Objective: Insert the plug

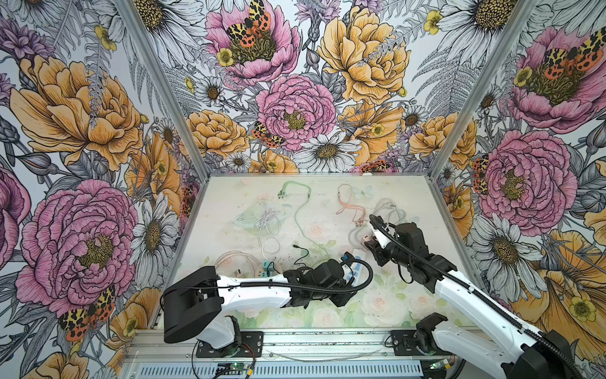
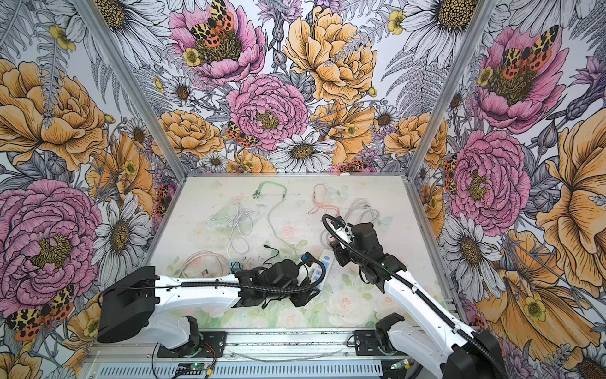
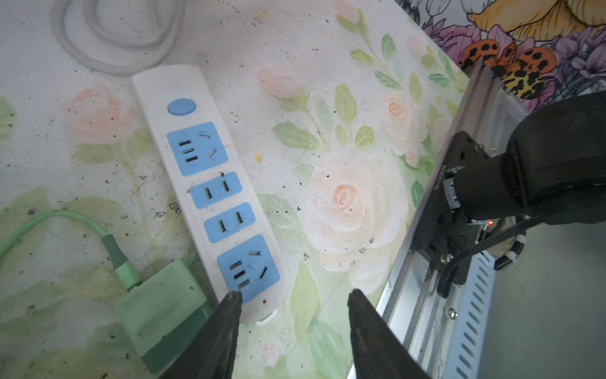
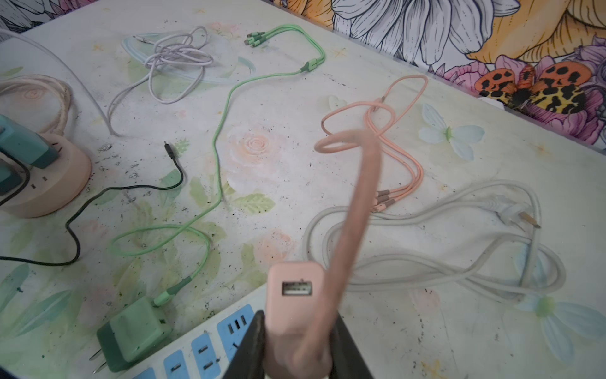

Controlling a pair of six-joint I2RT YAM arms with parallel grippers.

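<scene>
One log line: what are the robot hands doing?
right gripper: holds pink charger | left gripper: open by power strip | plugged: no

pink plug [image 4: 295, 302] near white power strip [image 3: 210, 193] end

The power strip [image 3: 214, 192] looks smooth white plastic, the pink charger [image 4: 293, 295] and green charger [image 3: 164, 311] matt; worktop [image 3: 328, 131] scuffed, front-edge rail [image 3: 410, 305] bare metal.
</scene>
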